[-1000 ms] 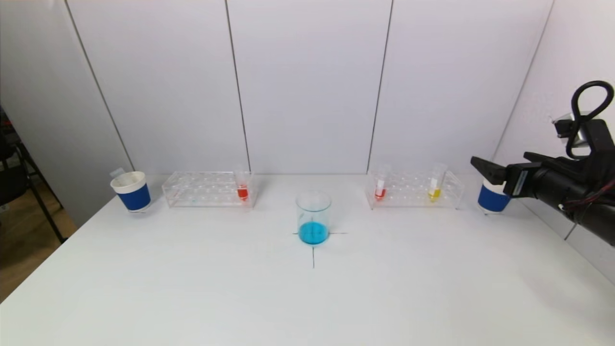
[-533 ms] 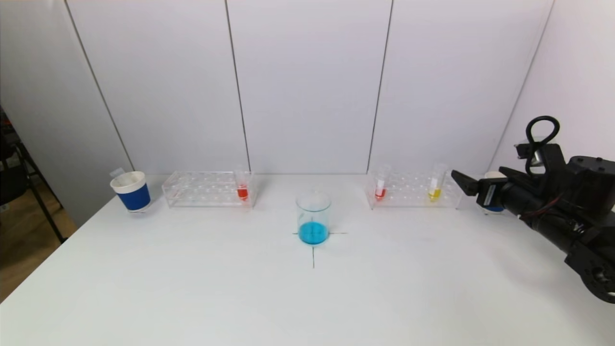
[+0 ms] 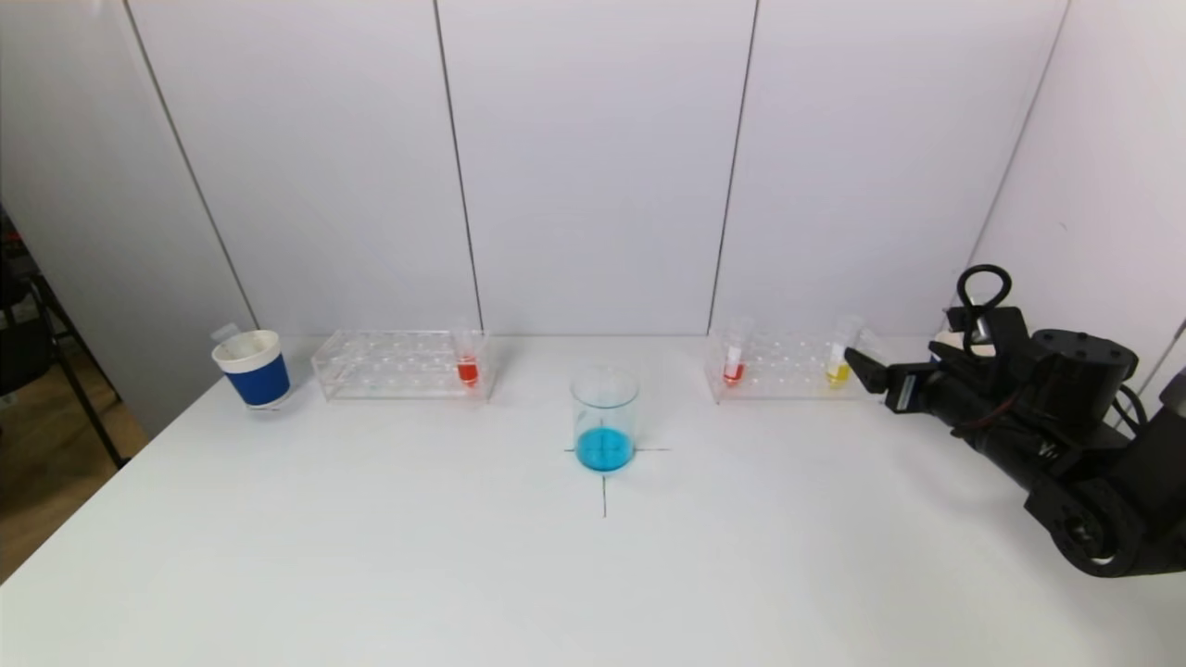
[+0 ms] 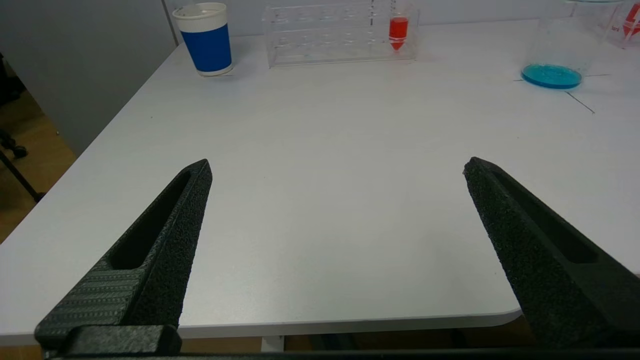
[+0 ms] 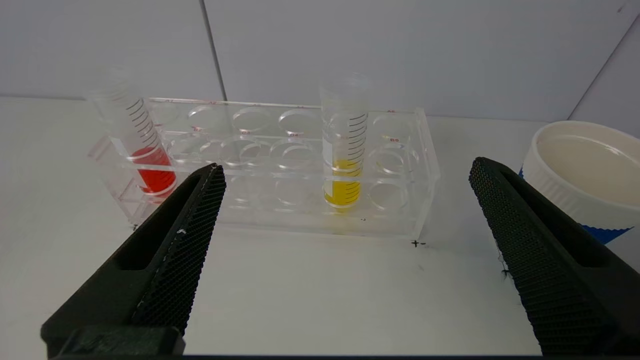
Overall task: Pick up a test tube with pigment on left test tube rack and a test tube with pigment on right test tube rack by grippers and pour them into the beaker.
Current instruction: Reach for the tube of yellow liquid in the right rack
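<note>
Right gripper (image 5: pixel 345 170) fingers wide open, empty, facing yellow-pigment tube (image 5: pixel 343 142) upright in right rack (image 5: pixel 400 200); left gripper (image 4: pixel 337 167) likewise open.

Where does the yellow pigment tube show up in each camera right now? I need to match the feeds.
Head view: the yellow tube stands near the right end of the right rack, just ahead of the open right pincer.
Left wrist view: not in it; only the left rack's red tube and part of the right rack's red tube show.
Right wrist view: centre, upright in the rack, between the pincer's fingers.
Shared landmark: the red tube at the same rack's other end.
</note>
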Controlling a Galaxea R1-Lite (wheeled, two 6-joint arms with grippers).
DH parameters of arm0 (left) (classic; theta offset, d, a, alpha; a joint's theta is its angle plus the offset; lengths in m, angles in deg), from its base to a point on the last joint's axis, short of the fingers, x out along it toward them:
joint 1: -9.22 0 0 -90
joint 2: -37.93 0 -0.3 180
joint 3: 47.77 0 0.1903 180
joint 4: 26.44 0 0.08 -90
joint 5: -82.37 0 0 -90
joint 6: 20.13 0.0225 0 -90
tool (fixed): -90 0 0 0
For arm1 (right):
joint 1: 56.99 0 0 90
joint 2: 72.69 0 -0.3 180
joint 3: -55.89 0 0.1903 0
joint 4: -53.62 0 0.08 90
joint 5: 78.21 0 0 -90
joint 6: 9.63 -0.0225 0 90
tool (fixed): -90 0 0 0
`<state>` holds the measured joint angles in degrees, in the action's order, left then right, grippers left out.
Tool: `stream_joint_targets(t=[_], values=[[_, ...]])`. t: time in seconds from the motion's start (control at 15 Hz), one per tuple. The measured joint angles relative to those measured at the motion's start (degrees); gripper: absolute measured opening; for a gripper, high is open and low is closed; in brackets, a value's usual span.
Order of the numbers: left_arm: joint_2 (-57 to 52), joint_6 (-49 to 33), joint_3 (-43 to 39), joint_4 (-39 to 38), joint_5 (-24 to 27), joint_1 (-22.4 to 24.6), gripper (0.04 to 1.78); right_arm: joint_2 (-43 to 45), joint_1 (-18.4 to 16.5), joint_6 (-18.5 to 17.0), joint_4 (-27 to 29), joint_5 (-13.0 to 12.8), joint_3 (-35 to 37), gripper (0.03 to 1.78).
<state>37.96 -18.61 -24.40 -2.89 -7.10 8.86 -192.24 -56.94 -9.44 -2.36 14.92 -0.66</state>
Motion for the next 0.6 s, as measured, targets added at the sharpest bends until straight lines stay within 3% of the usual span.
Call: stream_joint_targets(t=[0.6], values=[[0.02, -0.02, 0.00, 0.00, -0.01, 0.00, 1.76, -8.66, 0.00, 0.15, -1.72, -1.34, -6.95, 1.77]])
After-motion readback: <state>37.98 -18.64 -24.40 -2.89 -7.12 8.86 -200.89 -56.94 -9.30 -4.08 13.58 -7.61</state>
